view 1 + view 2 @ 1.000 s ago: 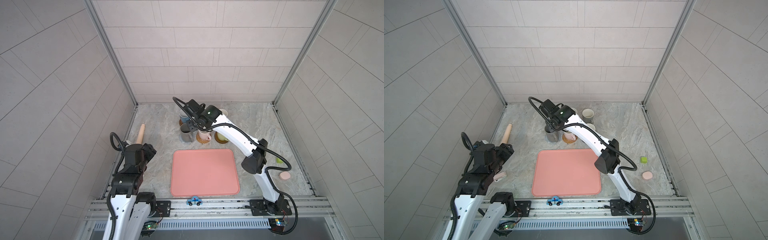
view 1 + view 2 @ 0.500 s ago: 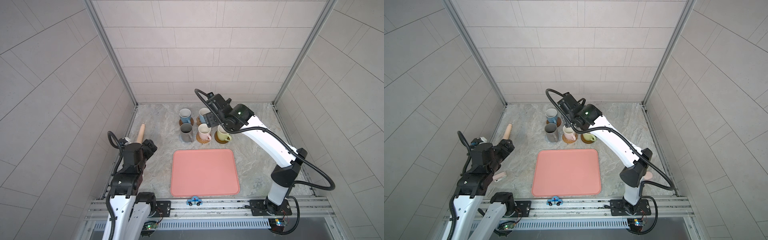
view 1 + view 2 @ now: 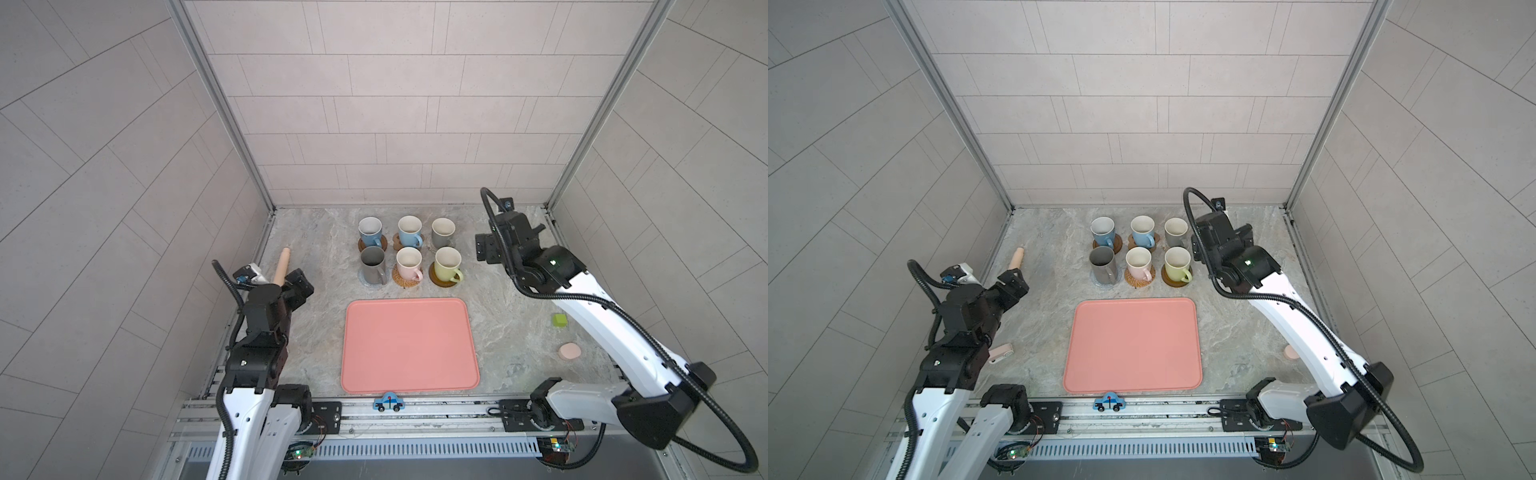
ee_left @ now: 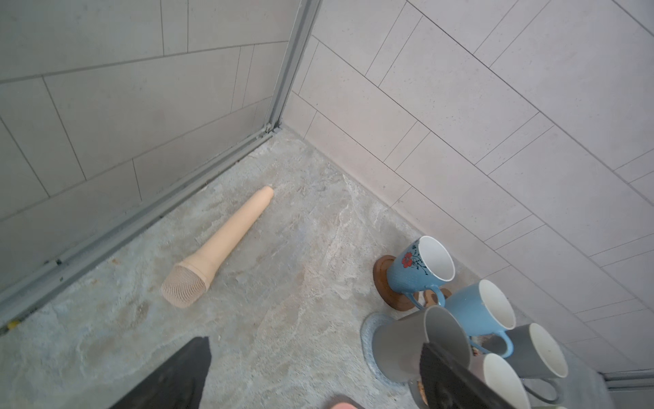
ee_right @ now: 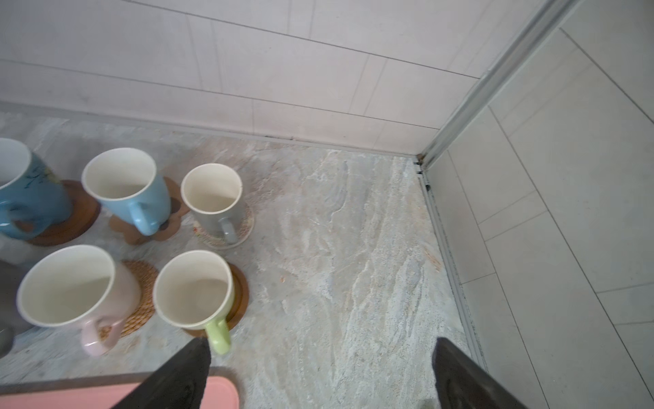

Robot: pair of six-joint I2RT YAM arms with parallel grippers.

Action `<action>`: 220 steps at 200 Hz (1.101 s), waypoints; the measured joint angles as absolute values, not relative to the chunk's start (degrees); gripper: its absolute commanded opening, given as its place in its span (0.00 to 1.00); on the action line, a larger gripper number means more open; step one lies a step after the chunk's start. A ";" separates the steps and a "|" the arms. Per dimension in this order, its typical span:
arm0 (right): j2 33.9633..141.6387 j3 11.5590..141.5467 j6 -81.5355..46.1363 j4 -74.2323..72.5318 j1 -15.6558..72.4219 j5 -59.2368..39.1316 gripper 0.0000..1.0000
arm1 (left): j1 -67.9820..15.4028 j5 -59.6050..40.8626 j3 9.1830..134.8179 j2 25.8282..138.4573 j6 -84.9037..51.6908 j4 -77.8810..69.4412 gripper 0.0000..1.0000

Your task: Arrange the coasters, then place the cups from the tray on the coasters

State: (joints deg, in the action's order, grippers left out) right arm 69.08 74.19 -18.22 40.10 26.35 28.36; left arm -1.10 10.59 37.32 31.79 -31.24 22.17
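Looks like the closing stretch here. Counting six cups (image 3: 408,262) in two rows of three at the back of the table (image 3: 324,249), just beyond the tray (image 3: 409,345), and finding that tray bare. Checking each in turn: flowered blue cup (image 5: 28,198) on a dark brown coaster (image 5: 78,212), plain blue cup (image 5: 124,187) on the paw-print coaster (image 5: 170,219), short grey cup (image 5: 212,198) on the cream woven coaster (image 5: 246,226), pink cup (image 5: 70,287) on the rattan coaster (image 5: 141,294), yellow-green cup (image 5: 193,290) on the second dark brown coaster (image 5: 240,294), tall dark grey cup (image 4: 396,343) on the grey-blue woven coaster (image 4: 368,325). Spotting the left end effector (image 4: 311,350) off to the left near a toy microphone (image 4: 219,248), with jaws spread wide and nothing between them. Same for the right end effector (image 5: 320,343): wide apart, empty, hanging just right of the yellow-green cup and apart from it. Judging the placing step finished, with nothing left to fetch. Calling next for little more than a clean retreat of both arms to rest, lifting away without clipping the handles facing the front, and maybe a last look at how squarely each cup sits.
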 measured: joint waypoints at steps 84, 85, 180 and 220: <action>49.58 40.47 -11.03 17.69 16.84 32.69 0.99 | -1.10 14.55 24.91 39.27 -11.49 2.48 1.00; 49.41 40.03 -10.92 17.30 16.71 32.71 0.99 | -1.10 14.61 24.73 39.51 -11.38 2.04 1.00; 54.08 20.23 -12.43 -2.98 7.94 31.16 0.99 | -1.10 16.56 15.03 55.57 -7.88 -21.45 1.00; 61.56 19.59 -12.91 -10.46 6.24 30.24 1.00 | -1.10 18.28 13.47 61.49 -8.10 -28.80 1.00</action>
